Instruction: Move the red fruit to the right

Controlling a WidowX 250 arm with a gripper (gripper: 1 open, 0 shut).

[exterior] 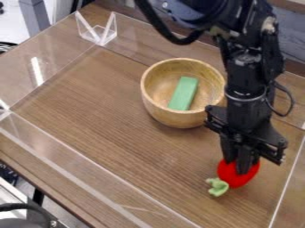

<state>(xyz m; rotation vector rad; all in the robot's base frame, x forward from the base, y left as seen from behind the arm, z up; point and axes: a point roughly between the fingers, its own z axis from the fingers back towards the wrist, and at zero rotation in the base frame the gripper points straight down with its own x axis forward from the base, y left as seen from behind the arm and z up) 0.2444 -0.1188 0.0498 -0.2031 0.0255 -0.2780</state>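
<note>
red fruit point(238, 173) pinched in end effector point(244, 166) (green stem lower left)

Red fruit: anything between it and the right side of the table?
Nothing visible. The gripper is shut on the red fruit near the table's right edge; only bare wood and the clear side wall lie to its right. The wooden bowl sits behind, to the left.
</note>
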